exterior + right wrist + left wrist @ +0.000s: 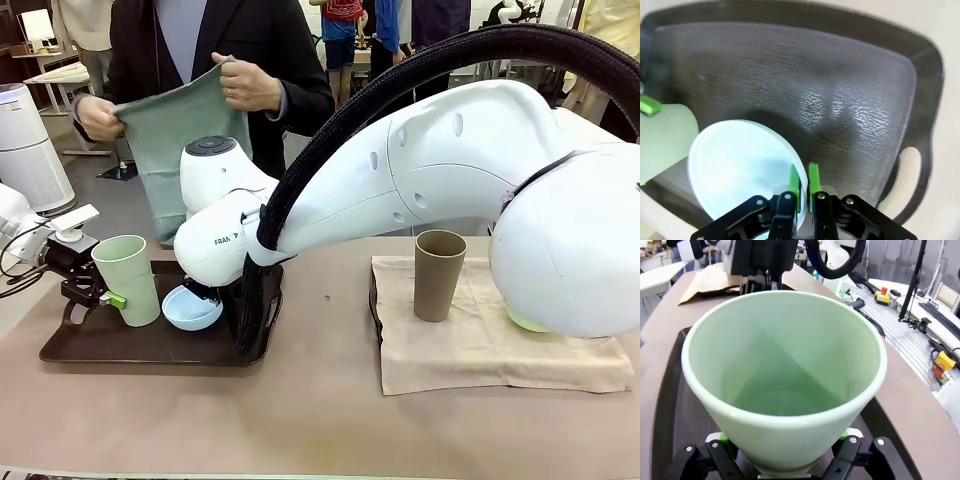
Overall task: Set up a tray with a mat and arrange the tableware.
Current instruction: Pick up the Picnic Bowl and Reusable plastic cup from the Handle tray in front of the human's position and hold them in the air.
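Both arms have hold of crockery on the dark tray [150,345], which sits near the surface's left edge with no mat in it. I'd guess the pieces are to be lifted clear so the person at the far side, holding up a green cloth [185,150], can lay it in the tray first.

The left pincer [100,297] is clamped low on the pale green tumbler [128,280], one green pad on each side of its base, and the tumbler stands upright at the tray's left end (its mouth gapes wide in the left wrist view). The right pincer [804,186] is pinched tight on the rim of the light blue bowl [740,165], one finger inside the rim and one outside, and the bowl rests on the tray's middle, just beside the tumbler.

Toward the right edge, the taupe tumbler [438,275] stands on a beige mat [480,345] that covers a second tray. A mint green bowl [522,321] peeks out from behind the right arm.
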### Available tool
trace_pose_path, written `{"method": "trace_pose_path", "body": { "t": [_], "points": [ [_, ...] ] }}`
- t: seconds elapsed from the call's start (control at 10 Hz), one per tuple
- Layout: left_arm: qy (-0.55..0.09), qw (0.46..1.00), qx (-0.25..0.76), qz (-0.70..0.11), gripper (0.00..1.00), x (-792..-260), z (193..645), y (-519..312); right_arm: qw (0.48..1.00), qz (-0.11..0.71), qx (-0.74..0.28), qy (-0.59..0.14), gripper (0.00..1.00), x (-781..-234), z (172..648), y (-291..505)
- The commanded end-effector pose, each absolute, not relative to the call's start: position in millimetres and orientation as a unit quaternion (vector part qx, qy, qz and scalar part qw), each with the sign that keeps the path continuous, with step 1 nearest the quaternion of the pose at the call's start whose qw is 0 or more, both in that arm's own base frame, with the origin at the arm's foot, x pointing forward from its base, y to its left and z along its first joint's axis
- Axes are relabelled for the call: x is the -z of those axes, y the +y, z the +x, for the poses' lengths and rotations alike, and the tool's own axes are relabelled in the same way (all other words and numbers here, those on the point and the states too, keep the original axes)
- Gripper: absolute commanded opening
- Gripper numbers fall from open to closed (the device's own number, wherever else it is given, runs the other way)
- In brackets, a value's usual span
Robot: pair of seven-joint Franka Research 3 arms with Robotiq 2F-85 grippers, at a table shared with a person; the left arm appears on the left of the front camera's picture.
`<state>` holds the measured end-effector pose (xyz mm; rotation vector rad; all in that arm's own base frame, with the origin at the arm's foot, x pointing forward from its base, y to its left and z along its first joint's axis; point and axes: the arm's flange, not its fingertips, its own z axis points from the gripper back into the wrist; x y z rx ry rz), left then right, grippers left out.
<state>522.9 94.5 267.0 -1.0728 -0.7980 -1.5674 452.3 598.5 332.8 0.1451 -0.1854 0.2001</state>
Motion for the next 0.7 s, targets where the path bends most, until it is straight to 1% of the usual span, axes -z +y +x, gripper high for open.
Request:
{"method": "trace_pose_path", "body": {
  "t": [0.0, 0.1, 0.2, 0.4, 0.6],
  "points": [
    [-0.327, 0.511, 0.657, -0.448, 0.00, -261.3, 523.6, 103.1, 0.989, 0.056, -0.094, -0.103, 0.00, -342.2, 447.4, 598.4],
    [-0.327, 0.511, 0.656, -0.449, 0.29, -261.3, 523.6, 102.4, 0.989, 0.056, -0.092, -0.101, 0.00, -341.2, 448.4, 598.3],
    [-0.326, 0.512, 0.656, -0.449, 0.00, -260.7, 523.3, 102.7, 0.990, 0.055, -0.092, -0.096, 0.00, -337.5, 449.4, 598.4],
    [-0.325, 0.511, 0.651, -0.459, 0.00, -268.7, 522.8, 106.8, 0.990, 0.055, -0.085, -0.094, 0.00, -340.5, 449.6, 596.3],
    [-0.356, 0.493, 0.641, -0.469, 0.00, -322.7, 509.1, 127.4, 0.988, 0.069, -0.090, -0.109, 0.02, -378.1, 436.2, 583.5]
  ]
}}
